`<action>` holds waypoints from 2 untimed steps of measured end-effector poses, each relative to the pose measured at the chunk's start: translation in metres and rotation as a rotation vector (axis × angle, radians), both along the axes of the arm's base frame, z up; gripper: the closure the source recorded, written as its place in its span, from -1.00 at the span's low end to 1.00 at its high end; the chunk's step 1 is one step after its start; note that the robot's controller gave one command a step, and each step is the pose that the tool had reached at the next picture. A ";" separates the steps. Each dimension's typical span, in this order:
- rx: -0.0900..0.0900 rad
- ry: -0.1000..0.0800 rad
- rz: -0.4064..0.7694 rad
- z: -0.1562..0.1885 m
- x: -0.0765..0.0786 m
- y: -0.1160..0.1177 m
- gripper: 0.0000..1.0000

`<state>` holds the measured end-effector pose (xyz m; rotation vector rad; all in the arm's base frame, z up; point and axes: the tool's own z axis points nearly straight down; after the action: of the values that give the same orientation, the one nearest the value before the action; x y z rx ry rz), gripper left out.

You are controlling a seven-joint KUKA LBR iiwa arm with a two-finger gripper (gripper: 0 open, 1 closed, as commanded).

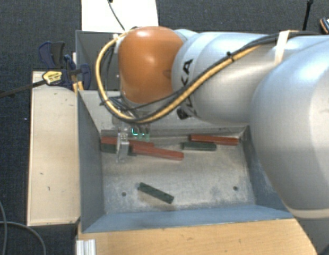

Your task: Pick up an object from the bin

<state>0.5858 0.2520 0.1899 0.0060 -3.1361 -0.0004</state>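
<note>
Hanging near the grey metal bin's (pixel 217 179) far wall, the gripper (pixel 123 145) tops a flat reddish-brown bar (pixel 158 152); whether it is clenched cannot be told.

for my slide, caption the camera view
Gripper beside a red bar by the bin's back wall; one dark green bar lies apart

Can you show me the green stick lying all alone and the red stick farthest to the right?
Green stick (pixel 155 193): camera view, its middle.
Red stick (pixel 215 139): camera view, its middle.

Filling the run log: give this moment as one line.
pincer: down, far left of grey metal bin | nearest: long red-brown flat bar | lone: dark green flat bar, near side
</note>
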 end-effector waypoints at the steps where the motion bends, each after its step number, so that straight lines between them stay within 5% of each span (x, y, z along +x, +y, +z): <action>1: -0.002 -0.001 -0.079 -0.124 0.002 -0.047 -1.00; 2: 0.000 -0.003 -0.102 -0.119 -0.012 -0.023 -1.00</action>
<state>0.5738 0.2288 0.0707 -0.1539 -3.1358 -0.0012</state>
